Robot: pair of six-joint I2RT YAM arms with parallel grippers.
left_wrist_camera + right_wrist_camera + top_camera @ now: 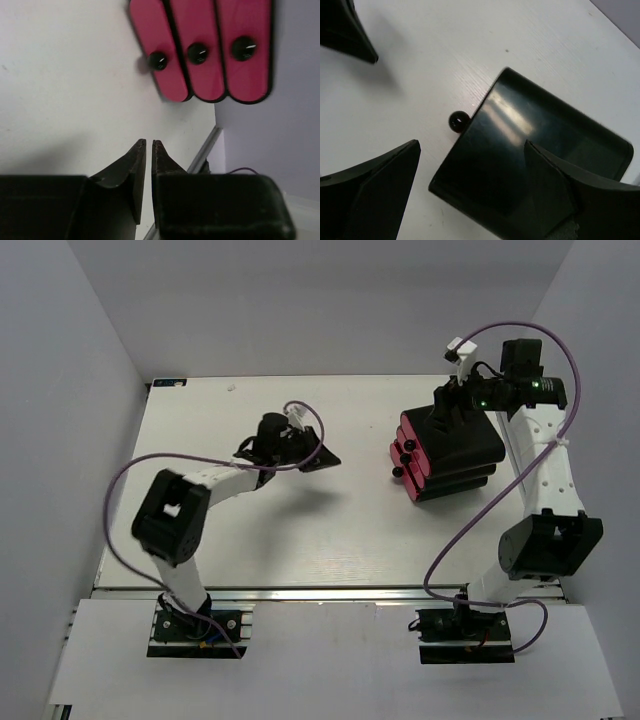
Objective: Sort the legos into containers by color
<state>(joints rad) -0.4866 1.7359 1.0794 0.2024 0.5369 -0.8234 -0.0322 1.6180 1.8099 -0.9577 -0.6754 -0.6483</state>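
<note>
Drawers, all three shut in black cabinet; no legos visible (progress unverifiable). Left gripper nearly closed, empty. Right gripper wide open above cabinet, holding nothing.

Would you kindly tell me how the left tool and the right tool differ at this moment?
The left tool has its fingers almost together, with only a thin slit between them; the right tool is spread wide. The left tool hangs over bare table, facing the pink drawer fronts; the right tool is above the black cabinet. Both hold nothing.
</note>
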